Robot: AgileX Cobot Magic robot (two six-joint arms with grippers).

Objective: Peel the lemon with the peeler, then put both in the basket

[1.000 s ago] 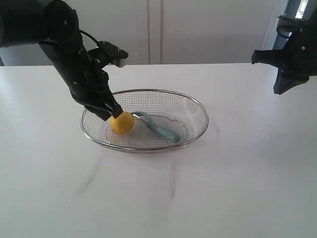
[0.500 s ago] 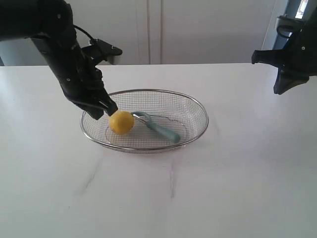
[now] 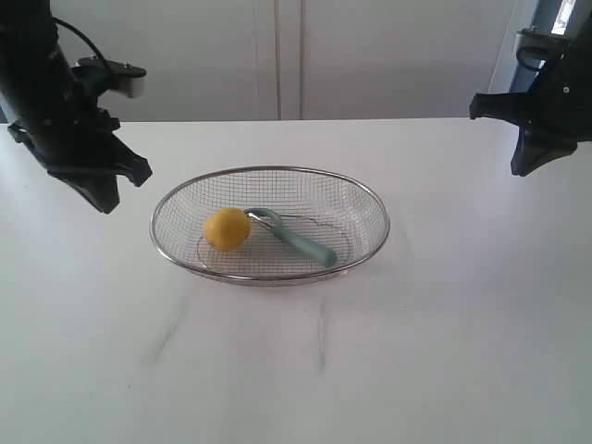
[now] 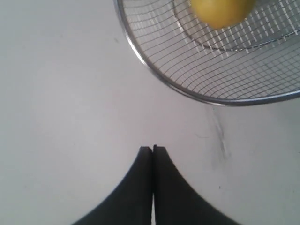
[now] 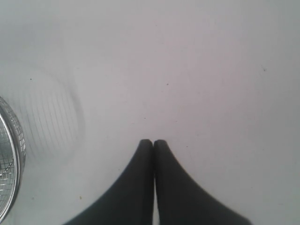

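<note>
The left pincer (image 4: 153,149), tips together and empty over smooth white tabletop (image 4: 70,117), should draw off high enough to miss the thick rim of the wire-mesh basket (image 3: 268,274) just ahead, where the round yellow lemon (image 3: 227,228) and, beyond it, the slim teal peeler (image 3: 294,238) lie; the right pincer (image 5: 153,142), far across, is likewise closed.

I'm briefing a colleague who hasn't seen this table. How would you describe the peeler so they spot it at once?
Find the wide wire-mesh basket in the middle of the white table. Two things lie inside it. The peeler is the slim one with a pale teal handle and curved metal head, beside the round yellow lemon.
</note>
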